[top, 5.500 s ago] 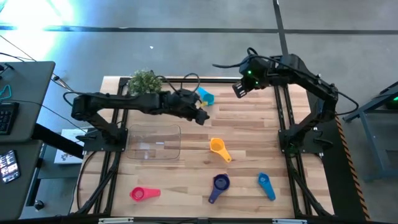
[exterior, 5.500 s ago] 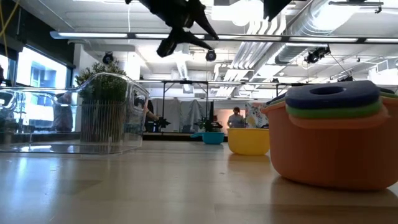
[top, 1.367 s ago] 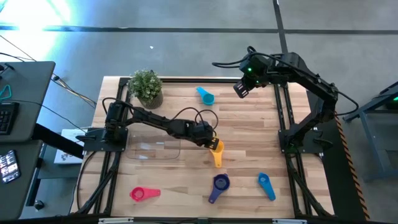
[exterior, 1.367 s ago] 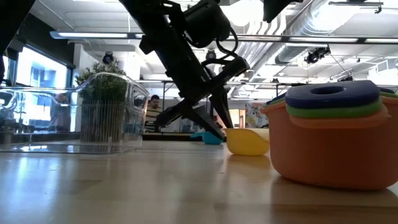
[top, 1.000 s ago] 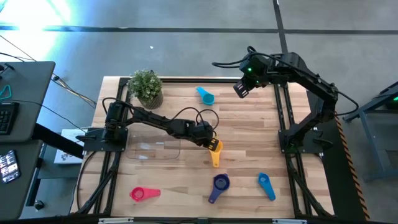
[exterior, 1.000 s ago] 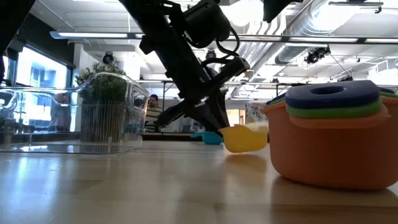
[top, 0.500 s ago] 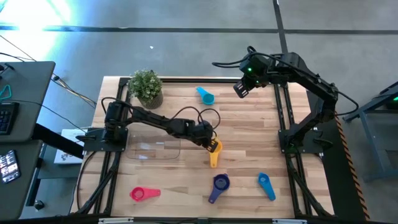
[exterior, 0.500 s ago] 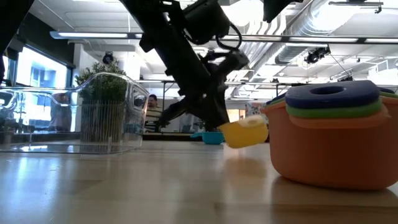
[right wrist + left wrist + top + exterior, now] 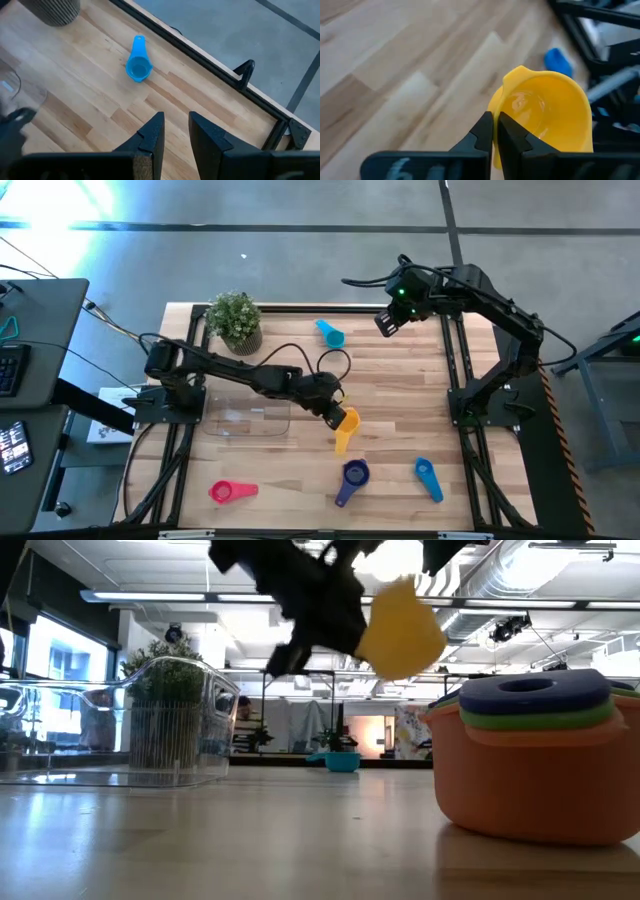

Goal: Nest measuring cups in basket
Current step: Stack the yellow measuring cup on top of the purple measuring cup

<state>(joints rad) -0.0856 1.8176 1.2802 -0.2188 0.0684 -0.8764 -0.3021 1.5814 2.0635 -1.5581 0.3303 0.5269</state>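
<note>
My left gripper is shut on a yellow measuring cup, held well above the table's middle. The clear basket stands on the table to its left. Lying loose on the wood are a light blue cup at the far side, a purple cup and a blue cup near the front, and a red-pink cup at the front left. My right gripper hangs open and high over the far right, holding nothing. My left gripper pinches the yellow cup's bowl wall at the rim, one finger inside the bowl and the other outside. The cup is lifted clear of the table and tipped, its handle pointing toward the near edge.
A potted green plant stands at the far left, behind the basket. Close to the low camera sits an orange cup with a green and a blue one nested in it. Bare wood lies between the basket and the loose cups.
My left gripper has risen with the yellow cup. The cup, resting on the table a second ago, has tipped and now hangs well clear of the wood.
</note>
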